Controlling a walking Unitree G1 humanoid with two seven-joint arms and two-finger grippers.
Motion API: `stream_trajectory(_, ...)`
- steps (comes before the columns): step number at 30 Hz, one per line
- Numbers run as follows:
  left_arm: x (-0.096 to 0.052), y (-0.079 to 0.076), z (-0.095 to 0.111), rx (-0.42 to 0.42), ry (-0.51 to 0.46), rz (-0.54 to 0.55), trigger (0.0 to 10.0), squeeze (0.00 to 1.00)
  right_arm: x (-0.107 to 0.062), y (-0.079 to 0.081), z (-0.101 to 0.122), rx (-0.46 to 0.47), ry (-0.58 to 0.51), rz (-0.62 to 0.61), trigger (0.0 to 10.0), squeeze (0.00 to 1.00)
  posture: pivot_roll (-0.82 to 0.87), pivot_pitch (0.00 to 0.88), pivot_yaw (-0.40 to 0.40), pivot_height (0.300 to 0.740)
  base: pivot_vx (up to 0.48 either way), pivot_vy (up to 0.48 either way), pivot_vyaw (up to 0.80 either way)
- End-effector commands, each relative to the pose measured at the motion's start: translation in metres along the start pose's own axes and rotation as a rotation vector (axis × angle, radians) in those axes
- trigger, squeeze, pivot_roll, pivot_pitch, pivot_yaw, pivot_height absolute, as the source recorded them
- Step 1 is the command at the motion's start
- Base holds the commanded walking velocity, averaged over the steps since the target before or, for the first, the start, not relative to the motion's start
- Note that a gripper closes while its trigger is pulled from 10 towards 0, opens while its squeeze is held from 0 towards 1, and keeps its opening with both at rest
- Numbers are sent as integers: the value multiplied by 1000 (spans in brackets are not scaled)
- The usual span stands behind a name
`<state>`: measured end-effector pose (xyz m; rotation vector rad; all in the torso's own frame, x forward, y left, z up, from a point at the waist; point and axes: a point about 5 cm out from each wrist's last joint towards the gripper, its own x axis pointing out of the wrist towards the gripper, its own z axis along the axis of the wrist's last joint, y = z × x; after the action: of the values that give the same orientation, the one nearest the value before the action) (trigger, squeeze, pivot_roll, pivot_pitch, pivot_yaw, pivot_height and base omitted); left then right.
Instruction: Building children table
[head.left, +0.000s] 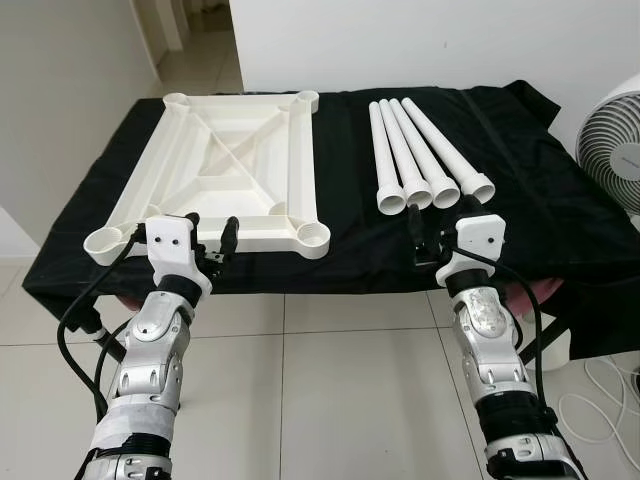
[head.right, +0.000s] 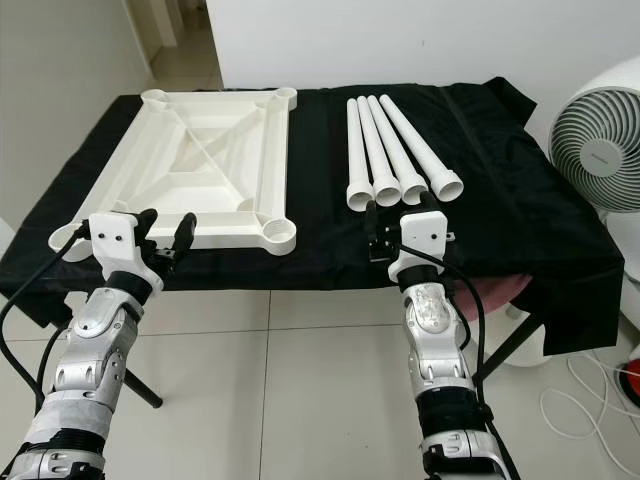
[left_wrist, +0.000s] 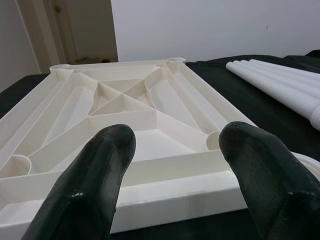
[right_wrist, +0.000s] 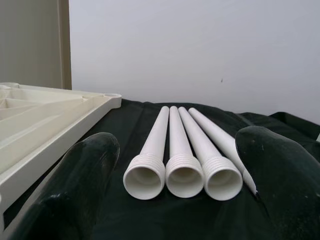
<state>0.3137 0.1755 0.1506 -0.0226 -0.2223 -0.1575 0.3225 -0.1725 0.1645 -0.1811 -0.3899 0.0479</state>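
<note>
**Both hands spread at the tabletop's near edge, nothing held**

Left eye view: left hand (head.left: 182, 233) hovers at the near edge of the black-draped tabletop (head.left: 530, 190), fingers apart, empty. Straight ahead of it lies the white table panel (head.left: 225, 165), underside up, ribs and corner sockets showing; its near rim is just beyond the fingertips. Right hand (head.left: 440, 232) is also at the near edge, fingers apart, empty. Four white legs (head.left: 420, 150) lie side by side just ahead of it, wide threaded ends toward the hand, narrow ends away. A white fan (head.left: 615, 150) stands well off to the right hand's outer side. Tiled floor (head.left: 330, 400) below.

Right eye view: same layout. Panel (head.right: 205, 165) ahead of the left hand (head.right: 160, 232), legs (head.right: 395, 145) ahead of the right hand (head.right: 400, 222), open leg mouths near its fingertips; contact cannot be told. Fan (head.right: 600, 135) past the tabletop's far right end.

Left wrist view: two black fingers (left_wrist: 95, 180) spread wide, the panel's near rim (left_wrist: 175, 192) running across between and beyond them, no contact visible. Legs (left_wrist: 280, 80) off toward the other arm's side.

Right wrist view: fingers (right_wrist: 80, 185) spread, three leg mouths (right_wrist: 182, 175) facing the camera between them, the fourth leg partly behind one finger. Panel corner (right_wrist: 50, 120) beside them.
</note>
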Motion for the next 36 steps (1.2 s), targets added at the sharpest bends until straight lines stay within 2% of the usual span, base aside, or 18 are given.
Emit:
stream_trajectory(1,1,5,-1,9,3,68,10000,0,3,1,0,13,-2,-1,10000,0,-121,11,58,740,285,0,0)
stream_trajectory(19,1,5,-1,8,2,74,10000,0,8,0,1,4,-11,4,10000,0,-117,9,57,740,282,0,0)
stream_trajectory(25,2,1,-1,13,4,67,10000,0,9,-1,0,0,-13,2,10000,0,-113,8,54,740,0,0,0)
stream_trajectory(29,3,-3,-1,-14,4,53,10000,0,11,-2,0,1,-3,1,10000,0,-117,8,55,740,0,0,0)
stream_trajectory(33,4,-14,2,-52,16,-18,10000,0,20,-5,2,8,33,-8,10000,0,-122,8,53,740,0,0,0)
stream_trajectory(36,6,-29,5,-63,40,-137,10000,0,31,-12,4,10,70,-27,10000,0,-125,11,53,740,0,0,0)
